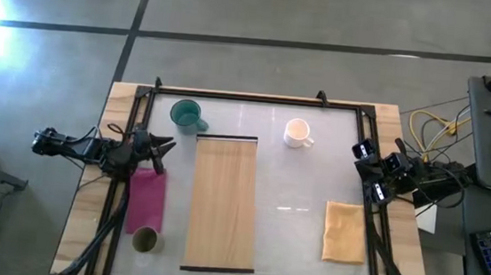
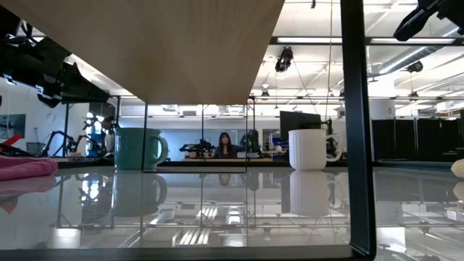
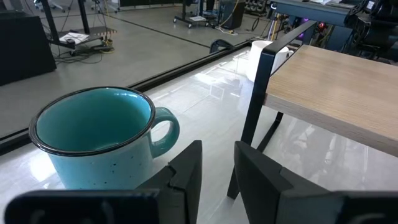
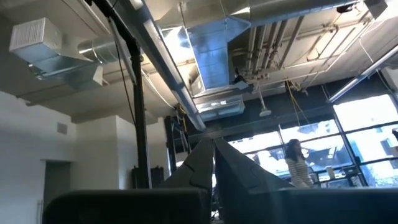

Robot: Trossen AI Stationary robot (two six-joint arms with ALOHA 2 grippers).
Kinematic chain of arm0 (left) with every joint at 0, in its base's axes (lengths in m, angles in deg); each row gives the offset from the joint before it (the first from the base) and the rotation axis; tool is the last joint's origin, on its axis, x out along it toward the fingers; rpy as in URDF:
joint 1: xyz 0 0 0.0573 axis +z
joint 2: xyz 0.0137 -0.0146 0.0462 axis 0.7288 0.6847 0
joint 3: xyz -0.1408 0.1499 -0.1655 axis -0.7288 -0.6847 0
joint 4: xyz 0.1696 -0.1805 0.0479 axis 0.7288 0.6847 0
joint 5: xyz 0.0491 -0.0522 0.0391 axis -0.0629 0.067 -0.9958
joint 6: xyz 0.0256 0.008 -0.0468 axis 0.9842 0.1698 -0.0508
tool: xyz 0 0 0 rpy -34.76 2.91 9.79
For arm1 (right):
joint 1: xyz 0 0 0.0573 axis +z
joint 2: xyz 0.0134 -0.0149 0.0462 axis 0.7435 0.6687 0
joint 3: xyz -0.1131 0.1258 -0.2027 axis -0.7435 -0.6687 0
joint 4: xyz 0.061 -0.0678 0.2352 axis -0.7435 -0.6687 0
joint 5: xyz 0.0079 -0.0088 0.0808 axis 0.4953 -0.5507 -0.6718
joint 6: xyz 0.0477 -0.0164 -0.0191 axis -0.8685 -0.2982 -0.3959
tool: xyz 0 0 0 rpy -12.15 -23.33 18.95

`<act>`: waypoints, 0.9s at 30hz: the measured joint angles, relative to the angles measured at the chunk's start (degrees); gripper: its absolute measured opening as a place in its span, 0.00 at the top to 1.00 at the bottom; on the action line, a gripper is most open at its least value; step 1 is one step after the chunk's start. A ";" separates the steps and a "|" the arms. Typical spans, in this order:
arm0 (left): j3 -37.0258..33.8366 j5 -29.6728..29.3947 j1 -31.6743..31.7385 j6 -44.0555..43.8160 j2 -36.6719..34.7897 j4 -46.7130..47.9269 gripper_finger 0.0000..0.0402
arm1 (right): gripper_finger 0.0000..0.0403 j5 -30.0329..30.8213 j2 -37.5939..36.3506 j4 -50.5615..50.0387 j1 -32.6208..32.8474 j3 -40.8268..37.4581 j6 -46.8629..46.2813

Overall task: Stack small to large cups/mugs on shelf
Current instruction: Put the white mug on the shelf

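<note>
The teal handled mug (image 1: 188,115) (image 3: 93,135) stands on its base near the table's far-left corner. The white handled mug (image 1: 297,133) (image 2: 310,148) stands upright far right of the shelf (image 1: 221,202), a raised light-wood board on dark legs in the middle of the table. The small olive-brown cup (image 1: 146,239) sits upright near the near-left corner. My left gripper (image 1: 164,151) (image 3: 217,167) hovers open just nearer than the teal mug and touches nothing. My right gripper (image 4: 213,147) is shut at the table's right edge (image 1: 367,155), pointing up at the ceiling.
A pink cloth (image 1: 146,198) lies between my left gripper and the olive cup. A tan cloth (image 1: 344,232) lies right of the shelf. A dark shelf leg (image 3: 258,106) stands close beside my left gripper. A black frame (image 1: 258,97) borders the table.
</note>
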 joint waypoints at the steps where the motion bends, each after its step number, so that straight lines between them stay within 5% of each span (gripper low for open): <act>1: 0.00 -0.01 -0.02 0.00 0.02 0.02 0.80 | 0.98 -0.01 0.00 0.00 0.00 0.00 -0.11; 23: 0.00 0.02 0.01 0.00 0.01 0.00 0.80 | 0.98 0.00 0.00 0.53 0.00 0.00 -1.13; 27: 0.00 0.01 0.00 0.00 0.01 0.00 0.80 | 0.98 0.04 -0.02 1.99 0.02 0.00 -11.03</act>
